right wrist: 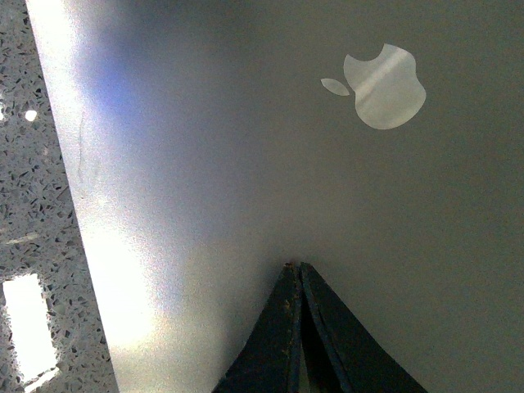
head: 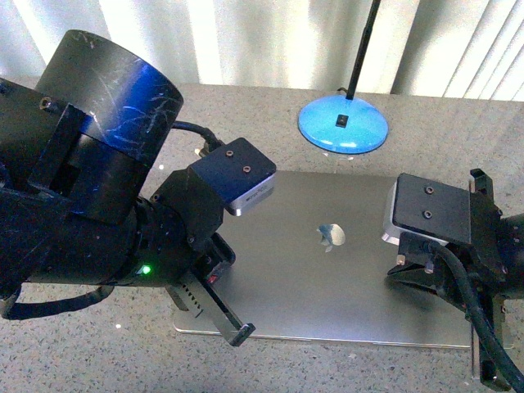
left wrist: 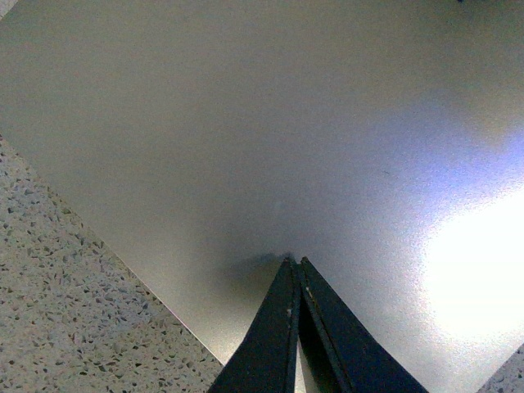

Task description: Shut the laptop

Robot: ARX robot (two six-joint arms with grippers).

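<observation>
The silver-grey laptop (head: 327, 286) lies flat on the table with its lid down and the shiny apple logo (head: 332, 236) facing up. My left gripper (head: 241, 332) is shut, its tips at the lid's front left part. In the left wrist view the shut left gripper (left wrist: 293, 262) points at bare lid (left wrist: 246, 123), close to its edge. My right gripper (head: 401, 274) is shut over the lid's right side. The right wrist view shows the shut right gripper (right wrist: 295, 266) over the lid (right wrist: 205, 180), a short way from the logo (right wrist: 383, 86). Keys and screen are hidden.
A blue round lamp base (head: 342, 123) with a thin black pole (head: 364, 41) stands just behind the laptop. The speckled stone table (head: 98, 352) extends around it. Pale curtains hang at the back.
</observation>
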